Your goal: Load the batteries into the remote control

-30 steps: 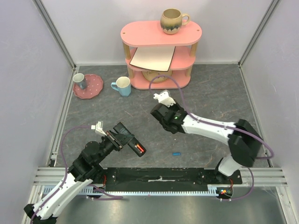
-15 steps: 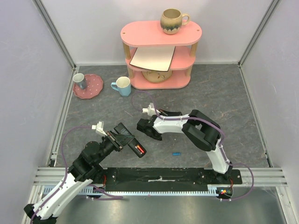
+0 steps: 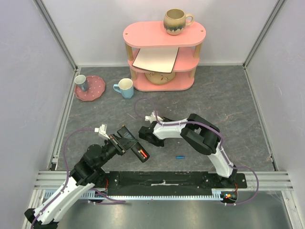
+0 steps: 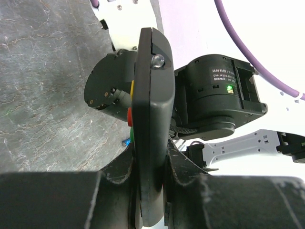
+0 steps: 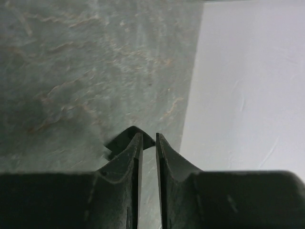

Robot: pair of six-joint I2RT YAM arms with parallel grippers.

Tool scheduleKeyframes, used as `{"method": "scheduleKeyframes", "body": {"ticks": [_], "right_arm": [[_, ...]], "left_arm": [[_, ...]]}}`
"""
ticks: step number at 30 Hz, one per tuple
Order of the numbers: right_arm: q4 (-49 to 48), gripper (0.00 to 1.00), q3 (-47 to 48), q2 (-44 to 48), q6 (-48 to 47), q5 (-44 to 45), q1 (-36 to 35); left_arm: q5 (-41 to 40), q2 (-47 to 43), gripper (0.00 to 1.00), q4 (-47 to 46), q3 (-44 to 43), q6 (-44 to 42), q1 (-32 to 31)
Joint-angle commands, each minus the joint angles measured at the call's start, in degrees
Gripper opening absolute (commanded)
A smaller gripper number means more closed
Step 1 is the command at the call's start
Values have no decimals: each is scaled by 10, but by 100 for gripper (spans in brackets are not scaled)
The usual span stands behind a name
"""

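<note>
Left gripper [image 3: 116, 142] clamped the remote control [image 3: 133, 148] above the worktop [image 3: 228, 105], left of centre near the near edge, red-orange battery [image 3: 141, 153] showing in it. Right gripper [image 3: 144, 135] hung just beside, jaws a narrow slit, holding nothing. Blue battery [image 3: 180, 156] lay by the near edge.

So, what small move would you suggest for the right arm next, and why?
Probably swing the right gripper toward the blue battery: it lies loose on the table, the jaws look empty, and the remote control shows only the red battery.
</note>
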State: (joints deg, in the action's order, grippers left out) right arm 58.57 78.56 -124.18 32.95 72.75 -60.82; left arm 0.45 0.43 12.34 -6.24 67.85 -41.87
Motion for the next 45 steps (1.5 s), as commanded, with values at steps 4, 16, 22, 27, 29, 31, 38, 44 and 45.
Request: {"method": "scheduleKeyframes", "body": {"ticks": [4,16,22,27,29,31,38,44,45], "right_arm": [[-81,26,-23,41,-33,-95,-3],[-134,46,-44,152,-36,-177,25],[-187,60,-107,270,-52,-307,118],[-320,60,-266,362,-80,-423,194],[-353,61,-306,371,-82,-439,198],[-371,61,-324,382,-80,-445,201],[-419,59,-355,410,-40,-456,216],[-434,60,-366,408,-23,-481,233],[-436,59,-367,406,-22,-488,236]], "left_arm": [[15,-49,2,-13,-11,-12,-1],[17,-49,2,-20,-7,-10,-1],[20,-49,2,-28,1,-3,-1],[22,-48,2,-31,7,1,-1],[22,-48,2,-35,12,2,-1],[22,-47,2,-37,16,3,-1],[22,-46,2,-38,18,3,-1],[23,-46,2,-38,22,6,-1],[23,-46,2,-37,22,6,-1]]}}
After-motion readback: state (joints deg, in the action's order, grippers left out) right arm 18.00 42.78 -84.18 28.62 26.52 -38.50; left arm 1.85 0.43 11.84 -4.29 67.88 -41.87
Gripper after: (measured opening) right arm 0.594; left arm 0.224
